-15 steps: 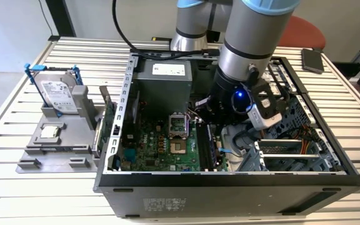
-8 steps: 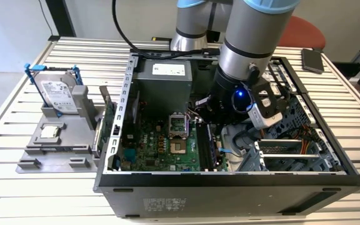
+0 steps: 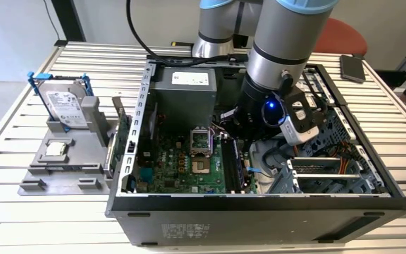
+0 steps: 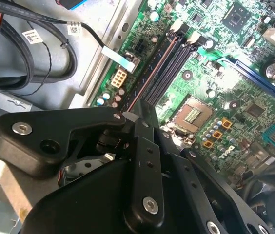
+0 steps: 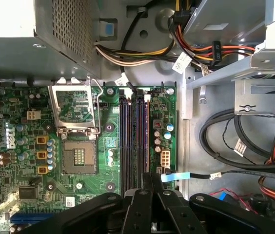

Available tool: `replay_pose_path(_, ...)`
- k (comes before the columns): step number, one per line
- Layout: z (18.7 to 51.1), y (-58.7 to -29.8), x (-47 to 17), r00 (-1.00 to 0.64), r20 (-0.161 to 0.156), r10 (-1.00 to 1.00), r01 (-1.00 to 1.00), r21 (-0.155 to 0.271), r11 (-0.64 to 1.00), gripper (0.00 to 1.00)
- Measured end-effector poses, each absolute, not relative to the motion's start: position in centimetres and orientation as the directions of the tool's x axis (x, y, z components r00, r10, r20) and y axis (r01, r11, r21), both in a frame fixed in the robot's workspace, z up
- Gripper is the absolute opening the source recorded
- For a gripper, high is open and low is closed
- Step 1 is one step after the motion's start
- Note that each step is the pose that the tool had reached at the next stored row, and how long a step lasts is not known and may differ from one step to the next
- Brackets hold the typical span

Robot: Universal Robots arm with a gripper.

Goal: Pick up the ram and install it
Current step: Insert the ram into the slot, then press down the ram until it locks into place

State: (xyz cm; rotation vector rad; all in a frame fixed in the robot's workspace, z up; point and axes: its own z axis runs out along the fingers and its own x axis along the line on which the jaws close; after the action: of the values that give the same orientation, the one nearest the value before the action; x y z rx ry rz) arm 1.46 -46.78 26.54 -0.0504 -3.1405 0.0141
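Black gripper [image 5: 149,187] over motherboard memory slots [image 5: 133,141], fingers together, grip on ram unclear, labels illegible

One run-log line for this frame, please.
step: ram install | end effector: inside the computer case, low over the memory slots | ram: upright along one slot, seating unclear

In both wrist views my gripper [image 5: 149,183] hides the near ends of the memory slots [image 5: 133,139], and I cannot tell whether the ram sits between my fingers. In the exterior view my arm [image 3: 280,69] covers part of the computer case [image 3: 259,209], and its upper part is cut off.
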Motion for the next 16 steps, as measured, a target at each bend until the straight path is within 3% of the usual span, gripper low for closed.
replay_pose_path(16, 26.54, -46.78, 1.46, -1.000, 0.000, 0.018, 0.018, -0.009, 1.000, 0.00)
